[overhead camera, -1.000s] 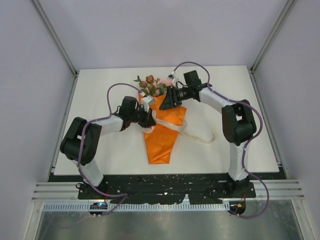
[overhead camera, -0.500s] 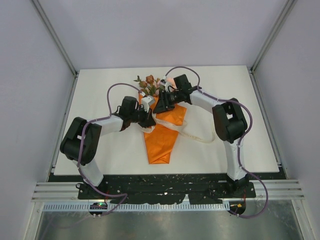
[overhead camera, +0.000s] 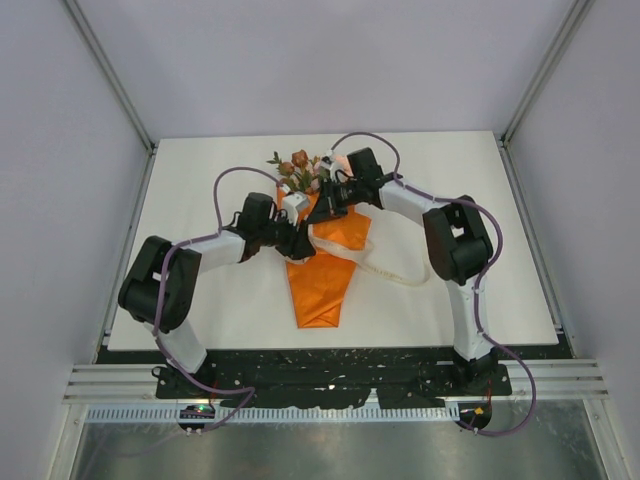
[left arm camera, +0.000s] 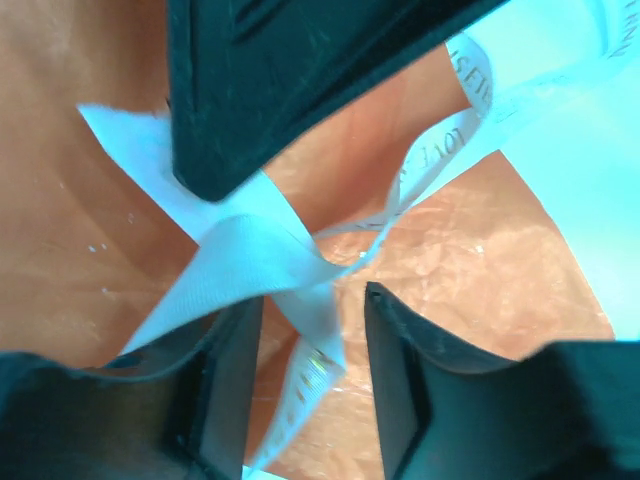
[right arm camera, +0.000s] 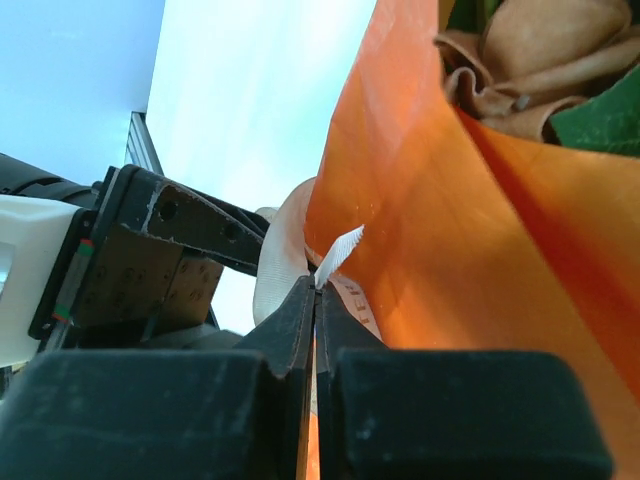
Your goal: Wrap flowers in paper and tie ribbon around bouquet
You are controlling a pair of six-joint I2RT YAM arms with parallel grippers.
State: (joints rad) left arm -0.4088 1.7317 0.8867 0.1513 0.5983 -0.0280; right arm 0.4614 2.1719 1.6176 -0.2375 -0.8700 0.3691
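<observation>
Seen from above, an orange paper bouquet (overhead camera: 325, 275) lies in the middle of a white table (overhead camera: 200, 200). Its pointed end faces the robot's bases. The flowers (overhead camera: 300, 165), pink and rust-brown with green leaves, spill out of the wide far end. Both arms reach in and meet over the upper half of the cone. The left gripper (overhead camera: 297, 243) sits at the cone's left edge, and the right gripper (overhead camera: 322, 208) is just beyond it, close to the blooms. A cream-white ribbon (overhead camera: 385, 270) crosses the cone between them. It then loops loosely onto the table to the right of the bouquet.

From the left wrist camera, that gripper's two black fingers (left arm camera: 225, 390) stand apart, so the tool is open. The ribbon (left arm camera: 250, 255) crosses itself over the orange paper (left arm camera: 480, 290), and one strand runs down through the gap between the fingers without being pinched. A stretch of it carries printed letters. A black finger of the other arm fills the top of this view.

From the right wrist camera, the right gripper (right arm camera: 317, 290) is closed, its fingers pressed together on the ribbon. A short frayed ribbon (right arm camera: 340, 248) tip pokes up above them. Just to the right rises the wall of orange paper (right arm camera: 450, 260). A rust-brown bloom (right arm camera: 520, 55) and a green leaf (right arm camera: 610, 120) show over its upper edge. The left gripper's body appears at left, near the same fold of ribbon.
</observation>
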